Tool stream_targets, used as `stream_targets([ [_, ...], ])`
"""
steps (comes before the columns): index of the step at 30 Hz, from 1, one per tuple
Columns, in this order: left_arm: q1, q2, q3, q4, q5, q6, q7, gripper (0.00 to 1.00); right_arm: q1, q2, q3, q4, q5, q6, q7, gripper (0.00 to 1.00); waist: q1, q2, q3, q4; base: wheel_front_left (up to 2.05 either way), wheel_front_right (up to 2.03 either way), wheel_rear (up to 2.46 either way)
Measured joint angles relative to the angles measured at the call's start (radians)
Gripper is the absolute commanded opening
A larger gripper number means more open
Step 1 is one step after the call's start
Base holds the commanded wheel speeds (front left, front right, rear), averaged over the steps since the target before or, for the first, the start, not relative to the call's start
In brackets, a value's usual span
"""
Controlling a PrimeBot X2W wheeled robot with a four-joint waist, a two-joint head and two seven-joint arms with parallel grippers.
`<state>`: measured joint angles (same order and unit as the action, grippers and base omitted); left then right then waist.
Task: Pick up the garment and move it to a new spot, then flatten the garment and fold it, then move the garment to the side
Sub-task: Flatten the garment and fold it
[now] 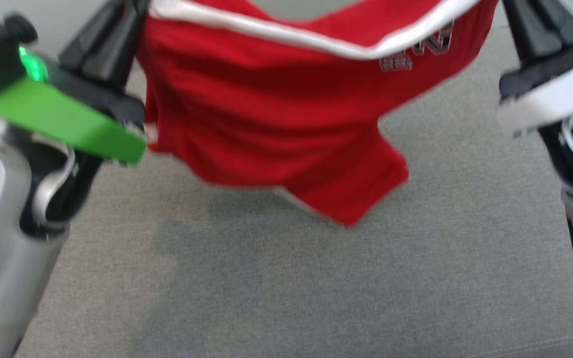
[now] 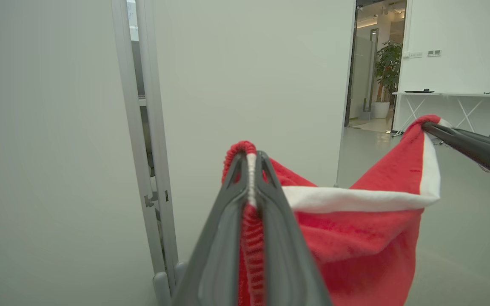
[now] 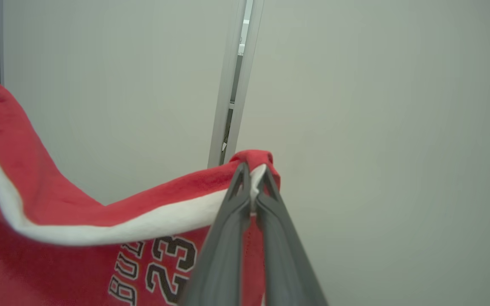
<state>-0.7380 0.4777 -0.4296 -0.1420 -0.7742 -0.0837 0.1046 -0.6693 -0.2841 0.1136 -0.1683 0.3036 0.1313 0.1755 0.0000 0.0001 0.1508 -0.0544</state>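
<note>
A grey fabric surface is seen across the lower part of the head view. Pale wall panels, parted by a narrow upright frame, are seen behind in both wrist views.

The garment, red with a white trim, is held in the air between the two grippers and is stretched from one to the other. Its upper edge sags in a shallow curve between the two held points. The body of the cloth hangs below them, clear of the surface. Its lowest corner is pointed down, right of centre, and a shadow is cast on the surface beneath it. The head view is blurred.

The left gripper is closed tight on one top corner of the garment. A ribbed red-and-white edge is pinched between its fingers, and a small bunch of cloth is seen above the tips. The right gripper is likewise closed on the opposite top corner, with trim caught between its fingers and a red fold showing just past the tips. In the left wrist view the right gripper is seen at the far right, with the cloth drawn up to its tips.

A black-and-white print, with the figures 23 and part of a word, is borne on the cloth just beside the right gripper's fingers.
</note>
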Motion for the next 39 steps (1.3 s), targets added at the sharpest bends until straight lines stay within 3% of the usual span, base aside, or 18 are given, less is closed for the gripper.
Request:
stream_targets([
  [7,-0.285,-0.083,-0.013,0.224,0.029,-0.032,-0.098,0.0,-0.269,0.067,-0.036,0.211,-0.075,0.0,-0.144,0.0,0.0,0.0,0.103,-0.003,0.0,0.0,0.0],
  [14,-0.303,-0.133,-0.054,0.376,0.018,-0.041,-0.238,0.0,-0.239,0.124,-0.029,0.323,-0.112,0.0,-0.231,0.0,0.0001,0.0,0.18,-0.011,0.0,0.0,0.0],
  [24,-0.012,-0.134,-0.146,0.377,0.001,-0.044,-0.359,0.0,0.016,0.154,-0.01,0.328,-0.107,0.0,-0.31,0.0,0.0,0.0,0.211,-0.015,0.0,0.0,0.0],
  [39,0.498,-0.244,0.022,0.128,0.094,-0.04,-0.367,0.0,0.506,0.219,-0.057,0.096,-0.137,0.0,-0.277,0.0,0.0,0.0,0.12,0.008,0.0,0.0,0.0],
])
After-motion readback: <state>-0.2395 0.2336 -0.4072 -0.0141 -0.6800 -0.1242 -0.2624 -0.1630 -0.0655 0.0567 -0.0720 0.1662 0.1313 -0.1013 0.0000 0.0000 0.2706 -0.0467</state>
